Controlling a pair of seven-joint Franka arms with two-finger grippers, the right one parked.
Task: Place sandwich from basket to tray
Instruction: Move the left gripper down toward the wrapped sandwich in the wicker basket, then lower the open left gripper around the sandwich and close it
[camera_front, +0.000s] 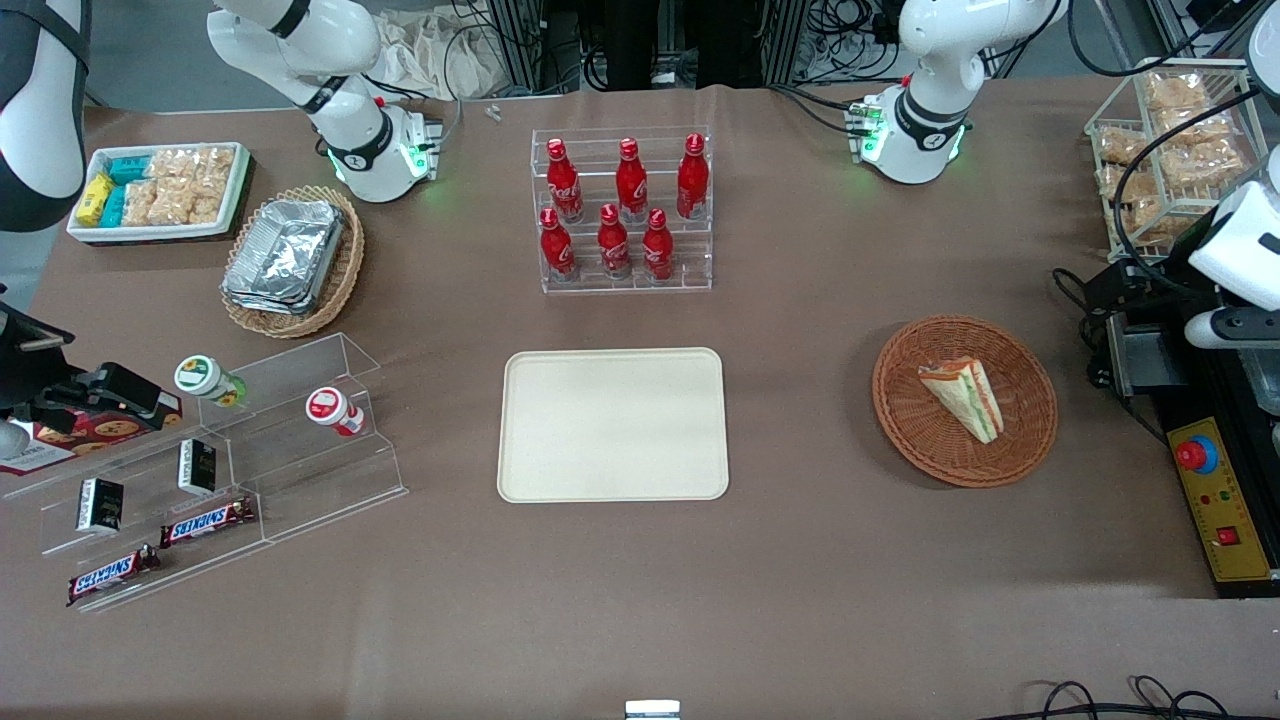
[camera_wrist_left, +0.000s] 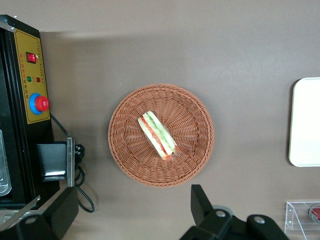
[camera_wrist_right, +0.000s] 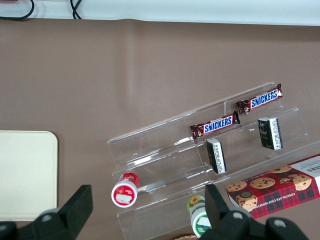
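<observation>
In the front view the cream tray (camera_front: 613, 424) lies flat at the middle of the table, and the round reddish-brown basket (camera_front: 900, 420) sits well apart from it toward the working arm's end, about level with it. The sandwich (camera_front: 963, 397) lies in that basket on its side, with its striped filling edge showing. A clear rack of red bottles (camera_front: 625, 210) stands farther from the camera than the tray. Toward the parked arm's end are a tan basket of foil containers (camera_front: 290, 262), a white bin of snack packets (camera_front: 160, 190) and a clear stepped shelf (camera_front: 250, 450). A control box with a red button (camera_front: 1215, 500) sits at the working arm's end of the table, near the basket. In the left wrist view the left arm's gripper (camera_wrist_left: 134, 192) hangs high above the table, well away from the basket, its two fingers (camera_wrist_left: 202, 200) spread wide apart with nothing between them. The sandwich (camera_wrist_left: 157, 135) rests near the basket's middle, untouched. One end of the tray (camera_wrist_left: 306, 122) and the control box (camera_wrist_left: 32, 75) also show. In the right wrist view a corner of the tray (camera_wrist_right: 25, 175) lies beside the clear shelf (camera_wrist_right: 165, 145), which holds chocolate bars (camera_wrist_right: 215, 125) and a red-lidded cup (camera_wrist_right: 124, 192)
</observation>
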